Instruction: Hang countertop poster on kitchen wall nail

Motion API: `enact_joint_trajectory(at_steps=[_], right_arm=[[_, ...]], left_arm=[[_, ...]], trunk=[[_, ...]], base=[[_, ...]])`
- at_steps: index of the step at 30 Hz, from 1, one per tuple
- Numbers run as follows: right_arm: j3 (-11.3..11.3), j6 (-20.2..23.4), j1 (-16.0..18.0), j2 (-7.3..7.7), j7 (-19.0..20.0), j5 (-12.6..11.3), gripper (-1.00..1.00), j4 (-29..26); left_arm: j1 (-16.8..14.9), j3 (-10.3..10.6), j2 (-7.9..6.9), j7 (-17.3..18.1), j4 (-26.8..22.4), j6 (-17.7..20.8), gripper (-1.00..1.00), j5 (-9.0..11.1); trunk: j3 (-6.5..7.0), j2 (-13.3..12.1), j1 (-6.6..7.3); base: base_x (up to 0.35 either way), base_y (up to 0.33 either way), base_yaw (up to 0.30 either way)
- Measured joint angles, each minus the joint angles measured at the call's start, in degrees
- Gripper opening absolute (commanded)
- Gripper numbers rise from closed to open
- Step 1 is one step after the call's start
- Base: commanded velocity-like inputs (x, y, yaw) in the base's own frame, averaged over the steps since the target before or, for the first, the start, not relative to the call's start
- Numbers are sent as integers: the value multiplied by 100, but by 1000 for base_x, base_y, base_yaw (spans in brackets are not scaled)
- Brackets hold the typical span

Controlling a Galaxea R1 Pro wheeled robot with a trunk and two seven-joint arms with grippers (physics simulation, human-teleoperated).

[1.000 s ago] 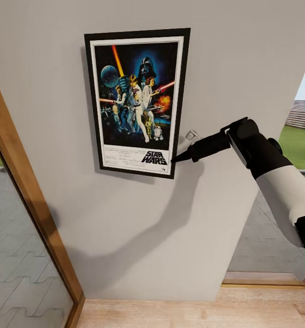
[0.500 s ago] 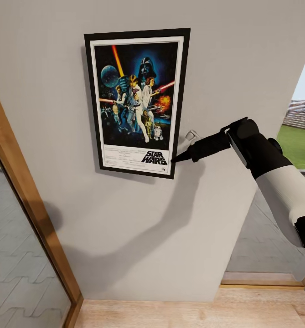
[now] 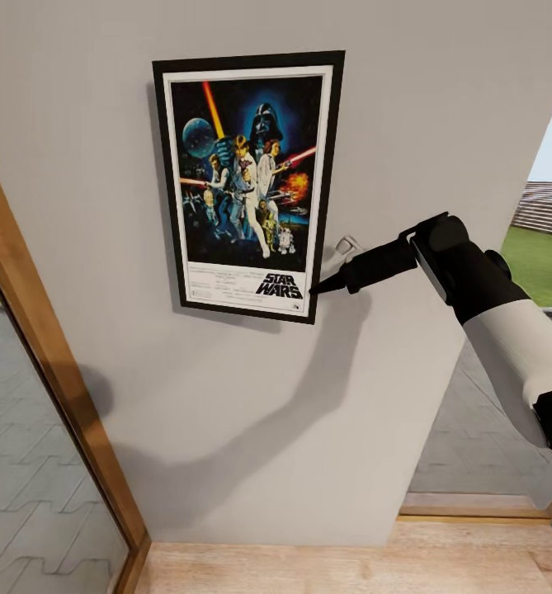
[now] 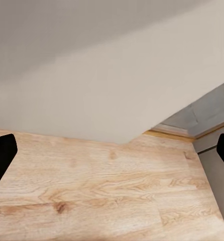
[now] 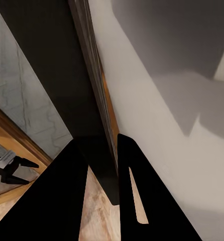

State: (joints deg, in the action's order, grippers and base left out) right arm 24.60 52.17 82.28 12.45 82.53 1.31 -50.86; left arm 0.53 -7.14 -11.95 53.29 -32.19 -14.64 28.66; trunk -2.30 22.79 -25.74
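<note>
Poster [image 3: 247,186] is seen flat against the wall [image 3: 251,429], pinched at its bottom right corner by the right hand [image 3: 318,289]. If released off the nail, it could be dropped.

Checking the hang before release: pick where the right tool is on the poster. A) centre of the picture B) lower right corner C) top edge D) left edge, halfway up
B: in the head view the right tool meets the poster at its lower right corner beside the title, and the right wrist view shows its fingers either side of the frame edge.
</note>
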Motion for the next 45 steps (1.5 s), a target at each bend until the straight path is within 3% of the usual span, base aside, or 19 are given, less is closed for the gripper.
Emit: enact_joint_trajectory(at_steps=[45], right_arm=[[-8, -22, -21, 9, -12, 2, -100, -2]], left_arm=[[0, -14, 8, 27, 0, 1, 100, 19]], trunk=[[0, 0, 0]], base=[[14, 0, 0]])
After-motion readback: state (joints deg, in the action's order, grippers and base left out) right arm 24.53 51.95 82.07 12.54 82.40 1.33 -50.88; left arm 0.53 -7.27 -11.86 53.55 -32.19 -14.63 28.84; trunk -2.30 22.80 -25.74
